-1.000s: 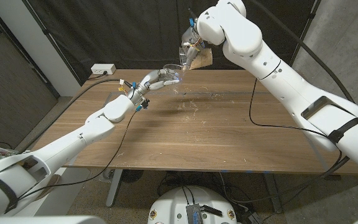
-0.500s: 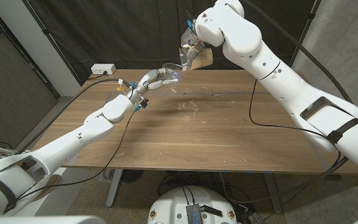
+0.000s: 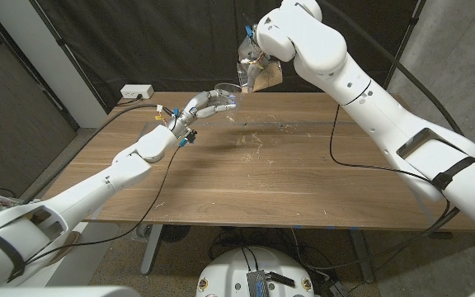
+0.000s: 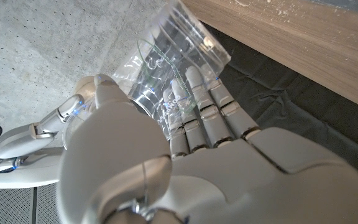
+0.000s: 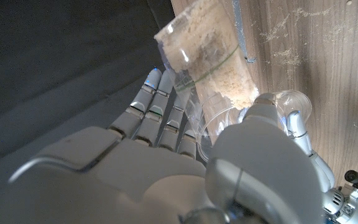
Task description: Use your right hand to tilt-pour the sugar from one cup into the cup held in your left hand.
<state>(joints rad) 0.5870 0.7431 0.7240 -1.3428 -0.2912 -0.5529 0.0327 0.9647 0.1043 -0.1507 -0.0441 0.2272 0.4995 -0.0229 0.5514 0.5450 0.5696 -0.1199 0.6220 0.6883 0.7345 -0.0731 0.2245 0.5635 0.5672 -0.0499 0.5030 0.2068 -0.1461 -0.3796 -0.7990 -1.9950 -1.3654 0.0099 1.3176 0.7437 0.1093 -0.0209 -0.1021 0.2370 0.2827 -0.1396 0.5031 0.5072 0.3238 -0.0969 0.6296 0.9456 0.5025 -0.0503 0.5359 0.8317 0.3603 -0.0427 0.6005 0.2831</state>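
Right hand (image 3: 256, 56) grips tilted sugar bag (image 5: 207, 56) just above the empty clear cup (image 4: 166, 68), which left hand (image 3: 207, 105) holds over the table's (image 3: 287, 173) far edge.

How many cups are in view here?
1. A clear empty cup held in the left hand, with a tilted bag of sugar held above it in the right hand.

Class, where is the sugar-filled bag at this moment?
In the head view, the sugar bag is tilted in the right hand, above the table's far edge, beside the left hand's empty cup.
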